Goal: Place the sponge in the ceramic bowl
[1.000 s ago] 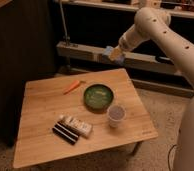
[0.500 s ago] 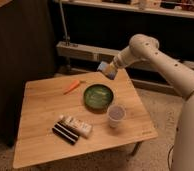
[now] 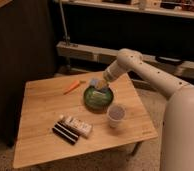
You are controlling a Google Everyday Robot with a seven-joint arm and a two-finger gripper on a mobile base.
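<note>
The green ceramic bowl [image 3: 97,98] sits near the middle-right of the wooden table [image 3: 40,105]. My gripper [image 3: 100,84] hangs just above the bowl's far rim, at the end of the white arm reaching in from the right. It is shut on the blue-grey sponge [image 3: 96,83], which is held a little above the bowl's inside.
A small white cup [image 3: 116,115] stands just right and in front of the bowl. An orange carrot [image 3: 71,87] lies behind the bowl to the left. A striped box and a white packet [image 3: 72,129] lie at the front. Shelving runs behind the table.
The arm has swung down and to the left, carrying the sponge from high behind the table to just above the bowl.
</note>
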